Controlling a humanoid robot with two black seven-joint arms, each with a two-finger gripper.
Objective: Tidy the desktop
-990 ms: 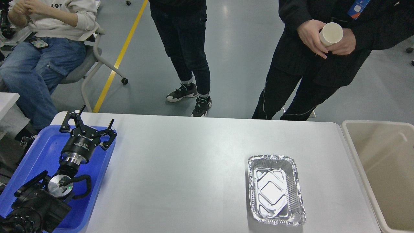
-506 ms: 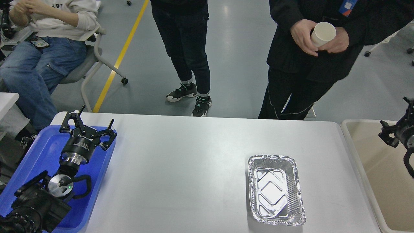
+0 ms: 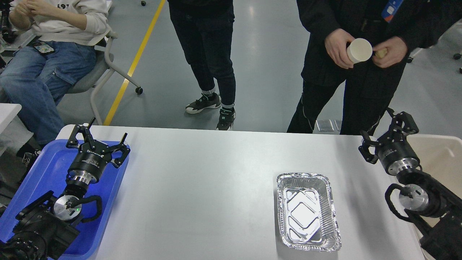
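both wide-open, empty grippers, left gripper (image 3: 96, 137) and right gripper (image 3: 388, 133), flank the desktop (image 3: 202, 187).

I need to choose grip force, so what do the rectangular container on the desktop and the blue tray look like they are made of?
The rectangular container looks like thin aluminium foil: bright silver, mirror-like glare, crinkled rim and ribbed walls, so probably easy to dent. The blue tray looks like moulded plastic: even colour, soft sheen, rounded raised rim. The desktop is smooth, light grey with a satin finish, possibly laminate.
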